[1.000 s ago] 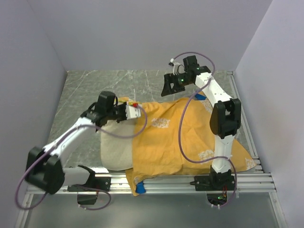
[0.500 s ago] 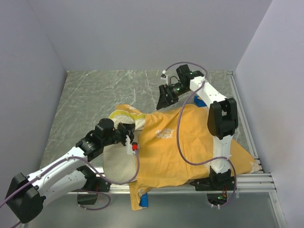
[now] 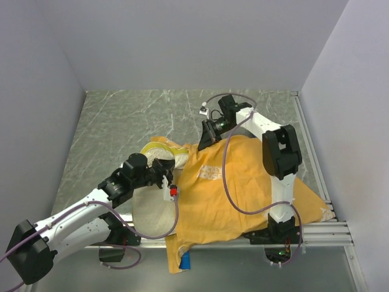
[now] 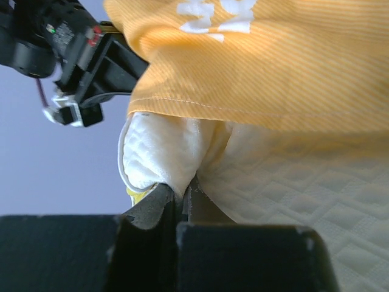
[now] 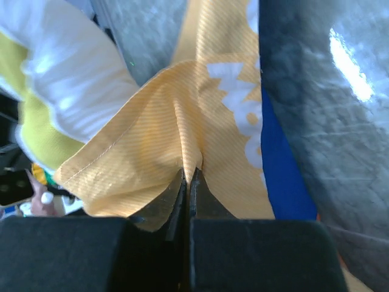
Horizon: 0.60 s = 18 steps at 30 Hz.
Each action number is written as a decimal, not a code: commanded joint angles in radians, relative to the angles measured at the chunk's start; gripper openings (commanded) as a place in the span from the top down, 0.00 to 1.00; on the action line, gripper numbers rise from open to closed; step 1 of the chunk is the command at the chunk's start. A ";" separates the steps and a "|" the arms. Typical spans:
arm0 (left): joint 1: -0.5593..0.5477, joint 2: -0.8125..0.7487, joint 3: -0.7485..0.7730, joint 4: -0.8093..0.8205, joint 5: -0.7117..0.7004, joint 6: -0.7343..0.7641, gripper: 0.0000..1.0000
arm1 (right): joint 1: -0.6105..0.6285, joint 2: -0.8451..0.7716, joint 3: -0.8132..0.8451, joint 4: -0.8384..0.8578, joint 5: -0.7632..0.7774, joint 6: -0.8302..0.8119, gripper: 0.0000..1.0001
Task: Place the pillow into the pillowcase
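Left wrist, left hand [image 4: 180,193] pinching pillow [image 4: 292,182] fold, right wrist, right hand [image 5: 187,176] pinching pillowcase [image 5: 146,146] edge

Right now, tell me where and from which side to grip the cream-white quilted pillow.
Take the pillow by its exposed left edge near the far corner, coming from the left: likely the only free part, since the orange-yellow cloth pillowcase covers the rest. The left gripper is shut on a fold there; the right gripper pinches the hem.

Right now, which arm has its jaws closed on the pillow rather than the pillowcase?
The left arm: its jaws pinch the cream quilted pillow, while those of the right arm clamp the orange-yellow pillowcase.
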 commanded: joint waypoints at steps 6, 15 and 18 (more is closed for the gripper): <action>-0.016 0.013 0.067 0.114 0.062 0.013 1.00 | 0.046 -0.284 -0.040 0.348 -0.115 0.301 0.92; -0.016 0.012 0.080 0.131 0.073 0.014 1.00 | 0.100 -0.294 -0.045 0.391 -0.089 0.344 1.00; -0.016 0.007 0.084 0.119 0.082 0.019 1.00 | 0.100 -0.288 -0.033 0.371 -0.064 0.336 0.97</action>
